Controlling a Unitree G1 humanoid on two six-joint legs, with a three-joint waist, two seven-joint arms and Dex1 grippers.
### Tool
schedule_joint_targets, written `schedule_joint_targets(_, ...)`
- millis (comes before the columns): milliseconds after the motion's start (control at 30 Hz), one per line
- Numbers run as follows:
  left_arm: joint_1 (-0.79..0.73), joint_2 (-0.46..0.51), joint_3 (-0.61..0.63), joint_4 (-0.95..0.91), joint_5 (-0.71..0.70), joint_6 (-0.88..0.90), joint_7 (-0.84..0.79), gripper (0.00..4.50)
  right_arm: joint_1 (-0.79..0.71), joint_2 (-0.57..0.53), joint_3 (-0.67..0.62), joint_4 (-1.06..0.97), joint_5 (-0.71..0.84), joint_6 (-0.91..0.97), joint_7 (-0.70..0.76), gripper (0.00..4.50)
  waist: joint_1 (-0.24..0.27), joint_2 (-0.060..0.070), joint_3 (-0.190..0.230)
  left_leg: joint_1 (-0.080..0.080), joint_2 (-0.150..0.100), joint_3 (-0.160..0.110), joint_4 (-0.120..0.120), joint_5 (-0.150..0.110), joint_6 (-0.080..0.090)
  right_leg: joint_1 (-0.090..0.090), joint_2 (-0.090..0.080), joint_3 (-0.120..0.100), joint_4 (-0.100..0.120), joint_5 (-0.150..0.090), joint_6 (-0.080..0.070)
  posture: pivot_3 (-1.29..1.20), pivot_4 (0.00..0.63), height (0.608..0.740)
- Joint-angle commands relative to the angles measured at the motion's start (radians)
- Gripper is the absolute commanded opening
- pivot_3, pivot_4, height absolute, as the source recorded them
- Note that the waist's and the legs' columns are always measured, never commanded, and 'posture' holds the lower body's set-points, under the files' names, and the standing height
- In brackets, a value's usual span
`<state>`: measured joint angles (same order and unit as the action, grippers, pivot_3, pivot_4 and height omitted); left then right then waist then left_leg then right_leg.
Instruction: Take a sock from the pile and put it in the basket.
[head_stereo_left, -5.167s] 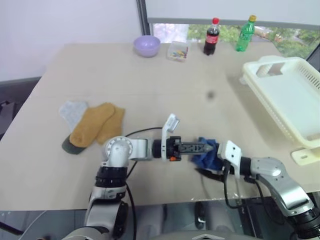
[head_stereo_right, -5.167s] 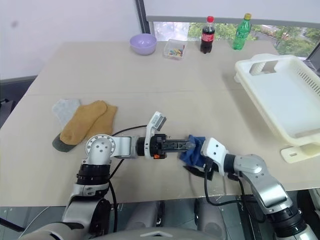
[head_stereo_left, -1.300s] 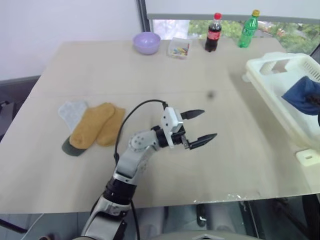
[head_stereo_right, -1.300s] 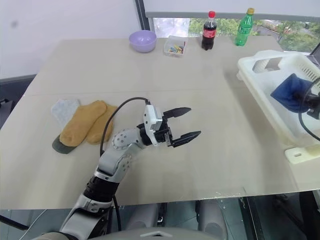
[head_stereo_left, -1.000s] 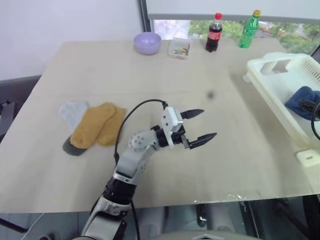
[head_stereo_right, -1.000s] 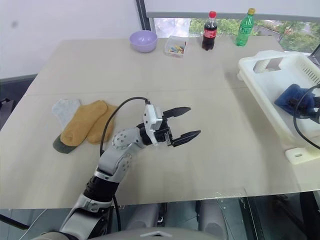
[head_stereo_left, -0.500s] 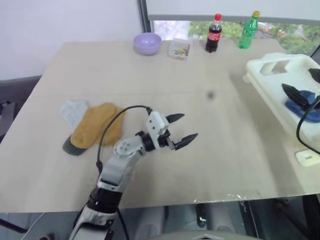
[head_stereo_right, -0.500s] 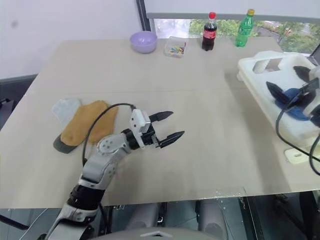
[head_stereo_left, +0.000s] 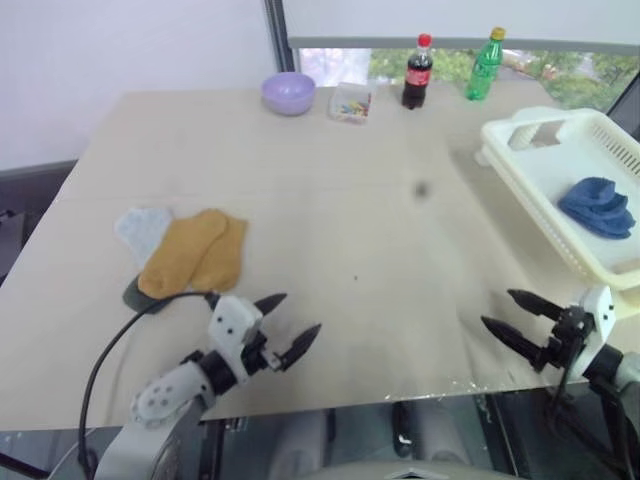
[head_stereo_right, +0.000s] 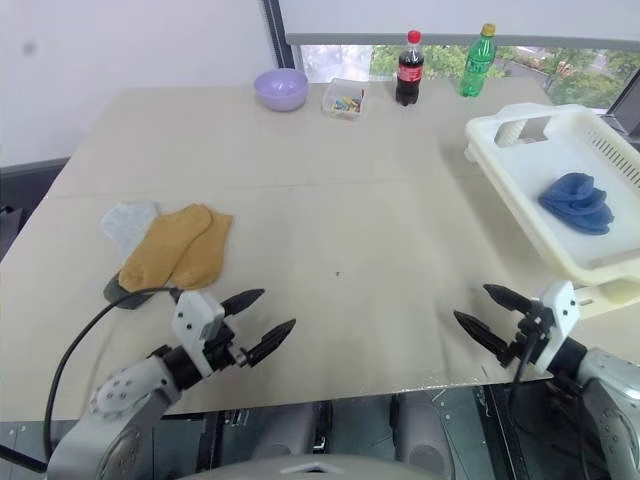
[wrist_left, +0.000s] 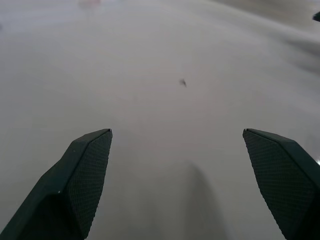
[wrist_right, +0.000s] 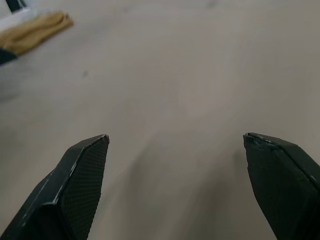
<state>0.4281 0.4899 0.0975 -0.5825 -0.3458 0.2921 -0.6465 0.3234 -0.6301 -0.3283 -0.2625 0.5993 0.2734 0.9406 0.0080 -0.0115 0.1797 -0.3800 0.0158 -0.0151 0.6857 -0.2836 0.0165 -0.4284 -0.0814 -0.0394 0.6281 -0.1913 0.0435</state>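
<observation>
- Both arms have drawn back to the near edge of the table (head_stereo_left: 330, 180) since a second ago; the right gripper (head_stereo_left: 512, 318), which then was over the basket (head_stereo_left: 520, 133) beside the blue sock (head_stereo_left: 598, 206), now hangs low by the near right corner, empty with its fingers spread wide; the left gripper (head_stereo_left: 290, 328) has pulled away from mid-table to the near left edge, also spread wide and holding nothing
- that blue sock lies crumpled on the basket's floor, apart from either gripper; the basket sits at the table's right side, overhanging the edge
- the pile (head_stereo_left: 180, 255) lies on the left of the table, just beyond the left gripper; two mustard-yellow socks on top, a pale grey-blue one peeking out on the far left, a dark grey toe at the near end; nothing touches it
- along the far edge stand a lilac bowl (head_stereo_left: 288, 92), a small clear box (head_stereo_left: 350, 103), a cola bottle (head_stereo_left: 417, 72) and a green bottle (head_stereo_left: 485, 65)
</observation>
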Motion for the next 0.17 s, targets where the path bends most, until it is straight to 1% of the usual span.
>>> schedule_joint_targets(33,0.038,0.014,0.049,-0.034,0.018,-0.068,-0.003,4.50,0.011,-0.030,-0.031,0.037,-0.012,-0.059,0.075,4.39,0.003,-0.001,0.000,0.000,0.002,0.002,0.000,0.000,0.000,0.000,0.002,0.000,0.000,0.000,0.000,0.00,0.150,0.730)
schedule_joint_targets(167,0.080,0.011,0.068,-0.012,0.034,-0.117,-0.004,4.50,0.030,-0.032,-0.034,0.065,0.012,-0.056,0.119,4.39,0.006,0.000,0.000,0.000,0.007,0.001,0.000,0.000,0.000,0.000,0.010,0.003,0.000,0.000,0.000,0.00,0.150,0.730)
